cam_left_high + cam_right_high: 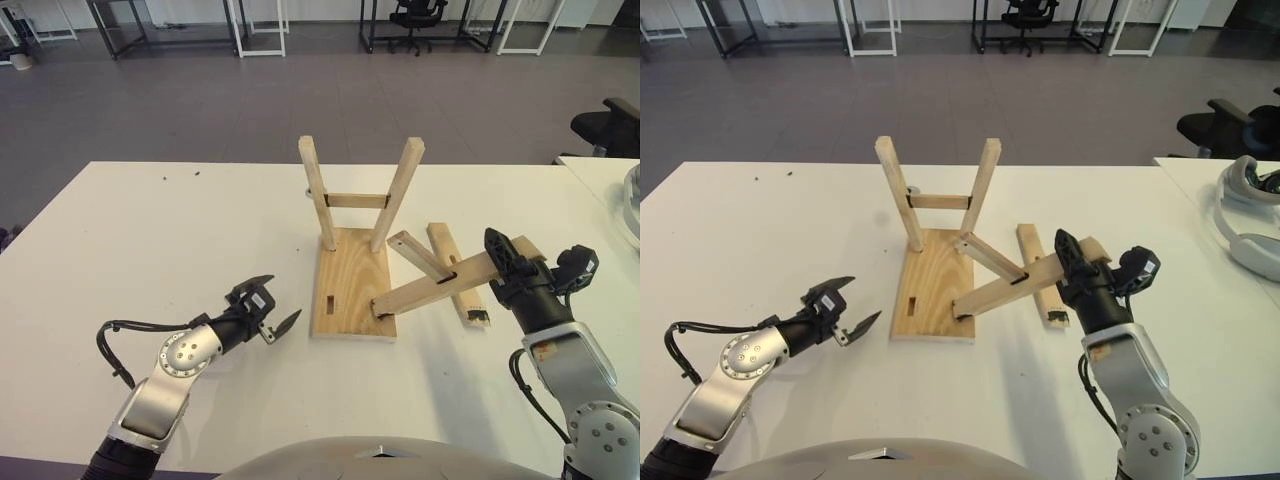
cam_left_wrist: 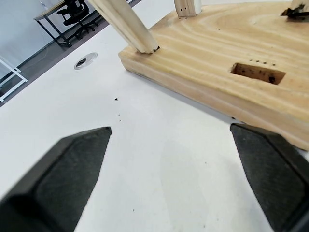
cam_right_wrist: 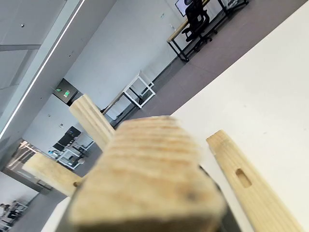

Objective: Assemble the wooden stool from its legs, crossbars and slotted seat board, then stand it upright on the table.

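Left gripper [image 1: 285,297]: fingers spread wide, holding nothing; just left of the seat board [image 1: 350,290]
Right gripper [image 1: 503,262]: clamped on a tilted leg [image 1: 430,285]; leg's lower end on the board's near right corner
Seat board: flat on the white table [image 1: 150,230]; two upright legs [image 1: 318,195] at its far end, joined by a crossbar [image 1: 357,201]
Room: grey floor; office chair [image 1: 415,15] beyond

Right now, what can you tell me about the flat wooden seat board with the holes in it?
The seat board is a pale rectangular slab with visible wood grain, lying flat on the white table. A left upright leg and a right upright leg stand in its far end, joined by a crossbar. An empty rectangular slot shows near its left edge. A third leg, held by the right gripper, touches its near right corner. The left gripper sits beside it with fingers open, not touching.
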Action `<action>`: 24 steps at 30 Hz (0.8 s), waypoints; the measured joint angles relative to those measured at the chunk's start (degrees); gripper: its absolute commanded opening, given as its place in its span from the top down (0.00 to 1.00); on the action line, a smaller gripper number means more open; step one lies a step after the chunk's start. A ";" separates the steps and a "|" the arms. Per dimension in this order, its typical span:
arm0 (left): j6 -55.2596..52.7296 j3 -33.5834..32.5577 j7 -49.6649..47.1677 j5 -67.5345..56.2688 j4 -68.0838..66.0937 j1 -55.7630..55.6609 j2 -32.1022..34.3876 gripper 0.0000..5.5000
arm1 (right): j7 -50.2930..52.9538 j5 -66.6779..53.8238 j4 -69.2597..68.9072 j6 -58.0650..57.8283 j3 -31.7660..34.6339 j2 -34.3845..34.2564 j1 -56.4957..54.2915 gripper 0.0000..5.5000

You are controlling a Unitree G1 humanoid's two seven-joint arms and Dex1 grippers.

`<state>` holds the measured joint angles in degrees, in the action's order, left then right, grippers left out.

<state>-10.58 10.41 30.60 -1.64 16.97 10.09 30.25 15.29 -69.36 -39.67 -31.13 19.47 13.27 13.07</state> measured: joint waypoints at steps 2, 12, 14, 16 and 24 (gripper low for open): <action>-0.52 -0.44 -0.01 -0.12 0.01 -0.47 -0.71 0.17 | 0.00 2.13 0.05 0.15 -0.81 1.07 -0.74 0.81; -8.28 -7.00 -4.03 -11.18 4.09 -4.55 -10.23 0.17 | 1.03 18.75 -3.20 -6.19 -12.73 13.56 -12.63 0.80; -9.83 -8.25 -5.84 -13.12 5.29 -6.38 -12.27 0.17 | 0.10 21.19 -2.10 -6.24 -14.95 13.73 -14.40 0.80; -10.55 -8.67 -6.75 -13.35 5.23 -6.84 -12.36 0.17 | -2.27 26.74 -0.39 -5.97 -18.83 15.64 -13.87 0.80; -12.42 -7.66 -6.96 -13.50 6.37 -6.14 -12.60 0.17 | -5.98 30.58 1.27 -3.41 -18.01 12.31 -13.32 0.80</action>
<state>-23.00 2.75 23.64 -15.15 23.35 3.95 17.65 9.31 -38.78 -38.41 -34.55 1.46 25.59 -0.25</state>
